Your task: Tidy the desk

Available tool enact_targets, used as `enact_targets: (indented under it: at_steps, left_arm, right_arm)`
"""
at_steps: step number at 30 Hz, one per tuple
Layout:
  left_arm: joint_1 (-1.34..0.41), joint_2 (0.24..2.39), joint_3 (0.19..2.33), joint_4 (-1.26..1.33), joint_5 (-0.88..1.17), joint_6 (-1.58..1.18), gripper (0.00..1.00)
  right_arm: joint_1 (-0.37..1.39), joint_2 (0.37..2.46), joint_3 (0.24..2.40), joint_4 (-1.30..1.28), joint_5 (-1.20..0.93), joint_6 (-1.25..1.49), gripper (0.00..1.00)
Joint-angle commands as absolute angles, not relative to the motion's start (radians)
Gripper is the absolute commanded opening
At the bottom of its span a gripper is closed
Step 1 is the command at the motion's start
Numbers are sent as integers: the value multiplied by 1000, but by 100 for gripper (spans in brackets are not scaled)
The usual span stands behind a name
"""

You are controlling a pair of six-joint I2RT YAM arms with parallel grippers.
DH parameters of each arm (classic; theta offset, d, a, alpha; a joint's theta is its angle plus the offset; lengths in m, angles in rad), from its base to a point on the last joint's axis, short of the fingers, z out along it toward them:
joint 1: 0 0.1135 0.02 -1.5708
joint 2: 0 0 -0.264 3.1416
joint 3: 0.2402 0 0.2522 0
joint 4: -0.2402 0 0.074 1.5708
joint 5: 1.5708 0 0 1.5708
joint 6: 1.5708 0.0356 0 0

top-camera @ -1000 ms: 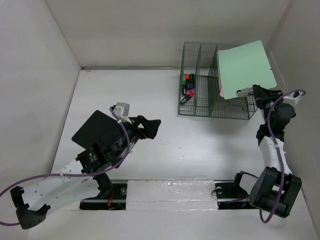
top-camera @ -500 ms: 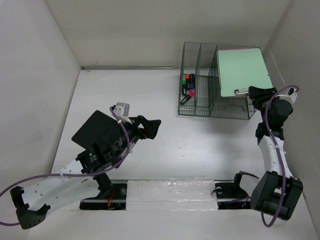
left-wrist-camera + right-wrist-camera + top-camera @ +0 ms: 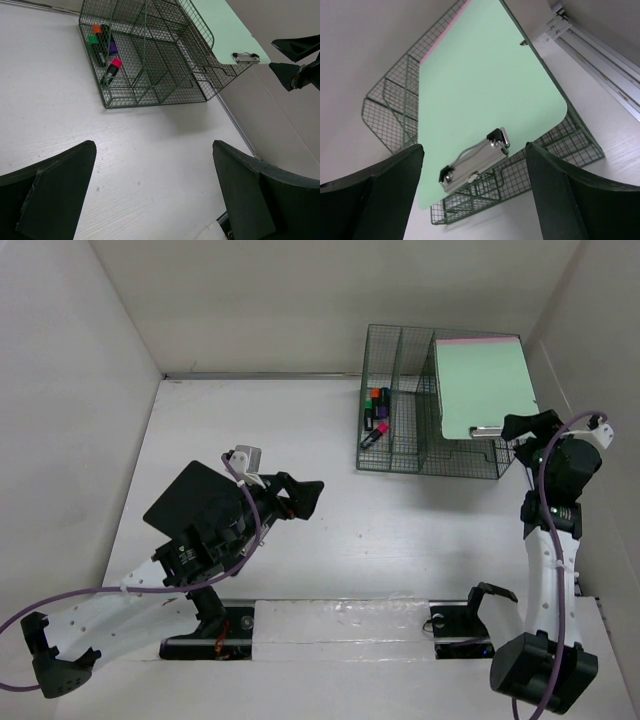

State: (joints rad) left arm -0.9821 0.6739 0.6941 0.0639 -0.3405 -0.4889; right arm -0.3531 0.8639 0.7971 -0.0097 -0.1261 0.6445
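Note:
A green clipboard (image 3: 483, 380) with a metal clip (image 3: 475, 161) stands tilted in the right-hand compartment of the green wire rack (image 3: 420, 445), at the back right of the white desk (image 3: 400, 530). My right gripper (image 3: 514, 434) is open just in front of the clip end, its fingers (image 3: 555, 190) either side of the clip and apart from it. Over the left middle of the desk, my left gripper (image 3: 308, 498) hangs open with nothing in it, only bare desk (image 3: 50, 100) between its fingers.
Several coloured markers (image 3: 376, 412) lie in the rack's left compartment (image 3: 107, 55). White walls close the desk on the left, back and right, and the right wall is close behind the right arm. A flat black shape (image 3: 185, 495) sits by the left arm.
The right gripper has opened and let go of the clipboard's clip. The clipboard has dropped straighter into the rack. The right arm has drawn back slightly; the left arm is still.

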Motion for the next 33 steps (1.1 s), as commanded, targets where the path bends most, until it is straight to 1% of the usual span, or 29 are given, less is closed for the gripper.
enact_targets:
  at_steps: [1,3,4,5,7,8,10,11,12,13,14,15,16,17,18,20,22,23,24,25,26,27,28,29,31,33]
  left_arm:
    - [-988,654,692,114,-330,-495,99]
    - [-988,646,692,106,-345,-497,99]
    - [-988,643,695,103,-347,-499,99]
    - [-988,640,693,101,-350,-500,99]
    - [-988,634,680,106,-354,-503,99]
    - [-988,635,678,106,-368,-505,99]
    - [-988,652,692,88,-385,-508,99]
    - [-988,666,698,77,-405,-514,97]
    - [-988,689,701,57,-414,-517,93]
    - [-988,701,707,43,-429,-520,84]
    - [-988,719,718,23,-463,-526,44]
    - [-988,736,732,-36,-485,-544,26]
    - [-988,768,758,-64,-503,-554,15]
    - [-988,782,764,-89,-532,-567,0]
    - [-988,796,755,-122,-541,-607,0]
    - [-977,798,724,-139,-546,-649,0]
    - [-927,810,692,-190,-526,-724,0]
    - [-908,816,681,-213,-514,-750,17]
    - [-881,818,667,-259,-514,-776,28]
    - [-871,818,619,-282,-514,-829,50]
    - [-871,818,618,-287,-514,-830,51]
    - [-845,818,591,-293,-506,-847,54]
    - [-835,819,578,-295,-490,-870,54]
    - [-825,824,566,-304,-459,-885,54]
    - [-810,834,523,-305,-433,-914,55]
    - [-810,842,480,-302,-414,-972,57]
  right_arm:
    - [-360,819,816,-110,-98,589,87]
    - [-360,796,811,-155,-84,583,82]
    - [-360,781,810,-159,-86,571,77]
    - [-360,750,807,-160,-110,560,62]
    - [-360,720,810,-158,-147,532,44]
    - [-360,694,818,-163,-203,523,29]
    - [-360,680,819,-161,-276,499,15]
    - [-339,680,822,-163,-334,491,2]
    - [-321,689,824,-150,-368,483,0]
    - [-298,696,821,-138,-399,465,0]
    - [-272,706,819,-127,-437,462,0]
    - [-206,722,815,-111,-437,459,0]
    - [-168,729,802,-88,-437,465,0]
    - [-126,735,783,-48,-436,465,0]
    - [-48,747,755,22,-430,465,1]
    - [23,785,736,54,-404,466,3]
    - [113,831,712,92,-379,456,5]
    - [141,844,704,104,-368,453,7]
    - [167,856,697,129,-350,448,9]
    - [237,880,675,147,-306,436,24]
    - [238,881,675,153,-305,436,24]
    - [258,884,667,161,-286,439,28]
    - [277,884,660,172,-275,440,35]
    - [310,884,637,205,-261,440,37]
    - [334,884,617,238,-253,446,41]
    - [356,881,609,235,-255,440,42]
